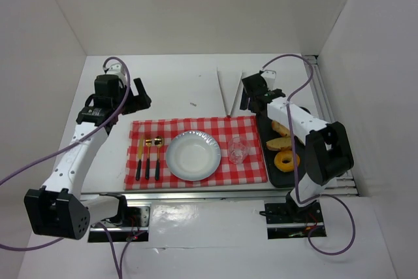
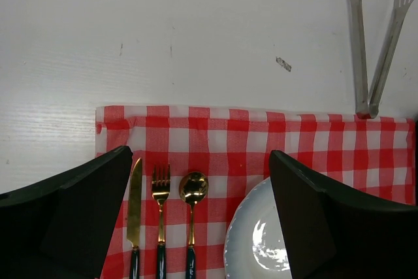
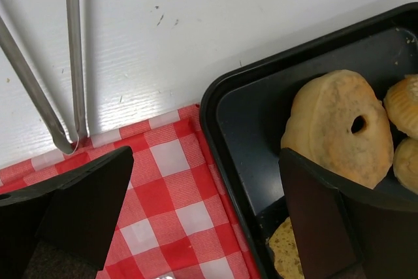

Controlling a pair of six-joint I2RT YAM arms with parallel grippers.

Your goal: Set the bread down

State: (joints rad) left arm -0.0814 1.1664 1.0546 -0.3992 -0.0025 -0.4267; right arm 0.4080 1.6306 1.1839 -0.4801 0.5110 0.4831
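Bread (image 3: 336,129): several pieces in black tray (image 3: 241,115), beside checked cloth (image 2: 261,135).
Left claw (image 2: 200,155): spread wide, empty, above gold cutlery (image 2: 160,191).
Right claw (image 3: 206,155): spread wide, empty, over tray corner.
Top view alone: glass (image 1: 236,150) beside plate (image 1: 192,155).

The white left arm (image 1: 85,145) reaches forward, its black two-finger left gripper (image 2: 201,174) tipped downward with jaws spread wide, empty. The white right arm (image 1: 295,117) folds at the elbow, its black two-finger right gripper (image 3: 206,174) likewise agape and empty.
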